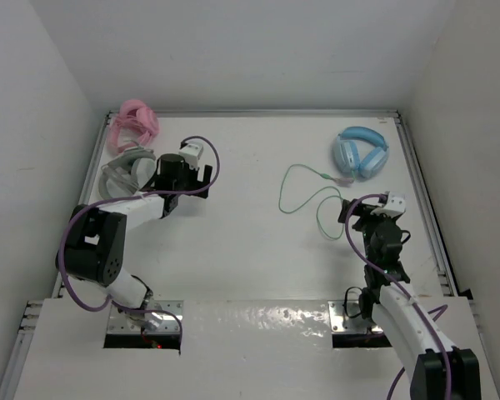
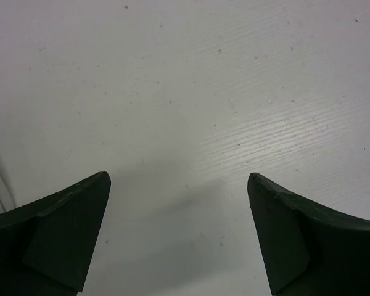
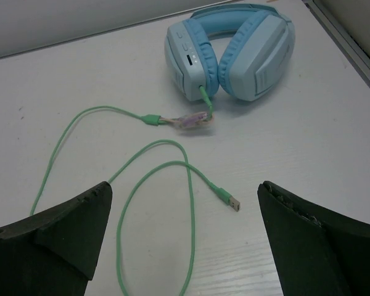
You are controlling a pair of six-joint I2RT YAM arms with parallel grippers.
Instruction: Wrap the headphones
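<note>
The light blue headphones [image 1: 361,152] lie at the table's far right, ear cups folded together [image 3: 234,55]. Their thin green cable [image 1: 304,187] trails left and toward me in loose loops [image 3: 120,237], ending in a USB plug [image 3: 229,200]. A small pinkish tie [image 3: 194,121] sits on the cable near the cups. My right gripper [image 1: 360,208] hovers open just short of the headphones; in its wrist view the cable's end loop and the plug lie on the table between the spread fingers [image 3: 185,185]. Far left, my left gripper [image 1: 202,177] is open over bare table [image 2: 179,179], holding nothing.
Pink headphones [image 1: 136,121] sit in the far left corner, and grey-white headphones [image 1: 123,171] lie just in front of them, beside the left arm's wrist. A raised rail [image 1: 421,192] borders the table on the right, with white walls all around.
</note>
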